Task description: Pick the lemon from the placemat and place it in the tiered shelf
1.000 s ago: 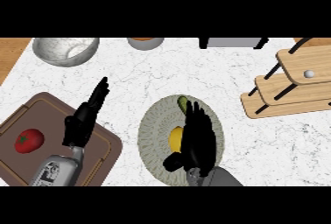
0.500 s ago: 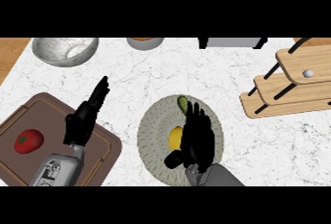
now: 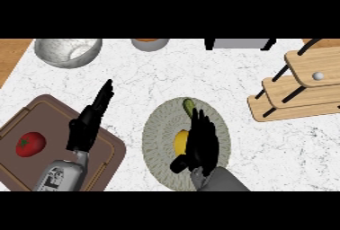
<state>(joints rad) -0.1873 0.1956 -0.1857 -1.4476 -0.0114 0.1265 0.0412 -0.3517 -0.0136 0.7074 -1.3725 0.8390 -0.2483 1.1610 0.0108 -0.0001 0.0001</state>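
Here the right robot hand hovers with relaxed fingers over the placemat, the lemon just to its left, long axis running away from the robot, the tiered shelf well apart.

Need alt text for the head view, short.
The right hand hovers over a lemon on a round grey placemat, fingers relaxed. The left hand rests open above a brown tray holding a tomato; the wooden tiered shelf stands at right.
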